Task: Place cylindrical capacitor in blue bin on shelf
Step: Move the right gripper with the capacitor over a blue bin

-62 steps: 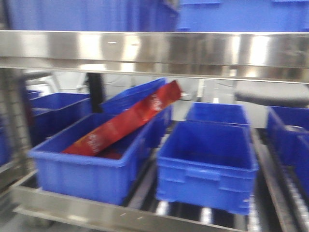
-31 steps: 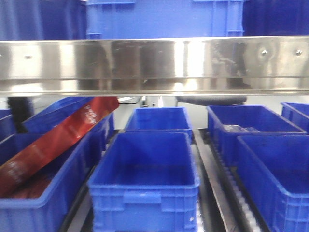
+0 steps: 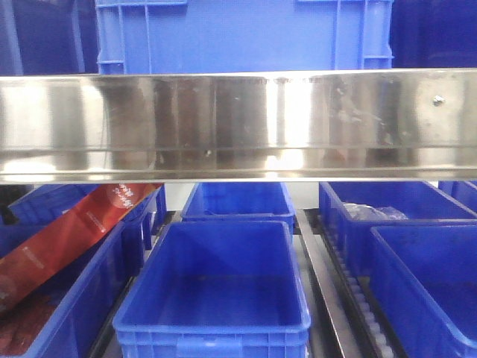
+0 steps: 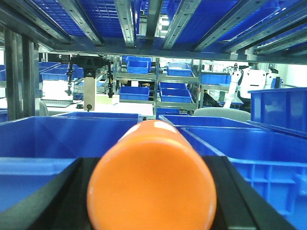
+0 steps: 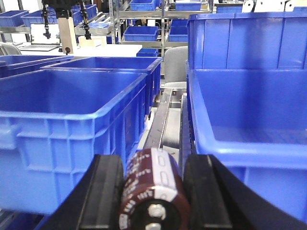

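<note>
In the right wrist view my right gripper (image 5: pixel 154 165) is shut on the cylindrical capacitor (image 5: pixel 152 189), a dark brown cylinder with a grey stripe, lying lengthwise between the black fingers. It points at the metal divider (image 5: pixel 160 120) between two blue bins, one to the left (image 5: pixel 72 124) and one to the right (image 5: pixel 249 110). My left gripper (image 4: pixel 151 165) is shut on a larger orange cylinder (image 4: pixel 152 187). The front view shows the shelf's shiny steel rail (image 3: pixel 238 123) and, below it, an empty blue bin (image 3: pixel 223 253). Neither gripper shows in the front view.
A red packet (image 3: pixel 67 231) leans in the left-hand bin. Another bin at the right (image 3: pixel 373 211) holds clear plastic. A large blue bin (image 3: pixel 238 33) stands on the upper level. Roller tracks (image 3: pixel 358 298) run between the bins. More racks stand behind (image 4: pixel 144 81).
The front view has swung right and risen: the steel rail now sits lower in frame, the red packet has slid to the far left, and the empty bin is centred.
</note>
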`<act>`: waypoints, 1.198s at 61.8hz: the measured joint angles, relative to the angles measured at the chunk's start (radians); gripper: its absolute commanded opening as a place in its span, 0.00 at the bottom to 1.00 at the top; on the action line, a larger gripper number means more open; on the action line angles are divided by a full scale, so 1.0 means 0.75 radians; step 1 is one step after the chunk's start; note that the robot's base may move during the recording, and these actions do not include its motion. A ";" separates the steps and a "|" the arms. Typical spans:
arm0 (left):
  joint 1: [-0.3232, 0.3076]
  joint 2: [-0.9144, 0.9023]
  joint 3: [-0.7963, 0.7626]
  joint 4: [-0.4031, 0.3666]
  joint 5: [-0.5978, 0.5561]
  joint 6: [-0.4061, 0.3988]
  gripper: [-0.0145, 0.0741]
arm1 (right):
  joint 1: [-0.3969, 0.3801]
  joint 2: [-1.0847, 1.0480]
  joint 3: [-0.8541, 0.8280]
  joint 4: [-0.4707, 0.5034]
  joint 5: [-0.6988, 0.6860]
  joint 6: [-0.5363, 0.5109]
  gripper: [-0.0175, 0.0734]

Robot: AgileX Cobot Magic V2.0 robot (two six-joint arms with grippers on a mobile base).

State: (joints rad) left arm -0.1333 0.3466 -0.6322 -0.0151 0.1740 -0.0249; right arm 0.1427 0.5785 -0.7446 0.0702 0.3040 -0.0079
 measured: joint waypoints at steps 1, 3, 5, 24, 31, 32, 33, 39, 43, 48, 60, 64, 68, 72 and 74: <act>0.000 0.000 0.000 0.000 0.000 0.000 0.04 | 0.000 0.000 0.000 0.000 0.000 0.000 0.01; 0.000 0.000 0.000 0.000 0.000 0.000 0.04 | 0.000 0.000 0.000 0.000 0.000 0.000 0.01; 0.000 0.000 0.000 0.000 0.000 0.000 0.04 | 0.000 0.000 0.000 0.000 0.000 0.000 0.01; 0.000 0.000 0.000 0.000 0.000 0.000 0.04 | 0.000 0.000 0.000 0.000 0.000 0.000 0.01; 0.000 0.000 0.000 0.000 0.000 0.000 0.04 | 0.000 0.000 0.000 0.000 0.000 0.000 0.01; 0.000 0.000 0.000 0.000 0.000 0.000 0.04 | 0.000 0.000 0.000 0.000 0.000 0.000 0.01; 0.000 0.000 0.000 0.000 0.000 0.000 0.04 | 0.000 0.000 0.000 0.000 0.000 0.000 0.01; 0.000 0.000 0.000 0.000 0.000 0.000 0.04 | 0.000 0.000 0.000 0.000 0.000 0.000 0.01; 0.000 0.000 0.000 0.000 0.000 0.000 0.04 | 0.000 0.000 0.000 0.000 0.000 0.000 0.01; 0.000 0.000 0.000 0.000 0.000 0.000 0.04 | 0.000 0.000 0.000 0.000 0.000 0.000 0.01; 0.000 0.000 0.000 0.000 0.000 0.000 0.04 | 0.000 0.000 0.000 0.000 0.000 0.000 0.01; 0.000 0.000 0.000 0.000 0.000 0.000 0.04 | 0.000 0.000 0.000 0.000 0.000 0.000 0.01; 0.000 0.000 0.000 0.000 0.000 0.000 0.04 | 0.000 0.000 0.000 0.000 0.000 0.000 0.01; 0.000 0.000 0.000 0.000 0.000 0.000 0.04 | 0.000 0.000 0.000 0.000 -0.003 0.000 0.01; 0.000 0.000 0.000 0.000 0.000 0.000 0.04 | 0.000 0.000 0.000 0.000 -0.008 0.000 0.01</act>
State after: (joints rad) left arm -0.1333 0.3466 -0.6322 -0.0151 0.1740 -0.0249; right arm 0.1427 0.5785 -0.7446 0.0702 0.2976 -0.0079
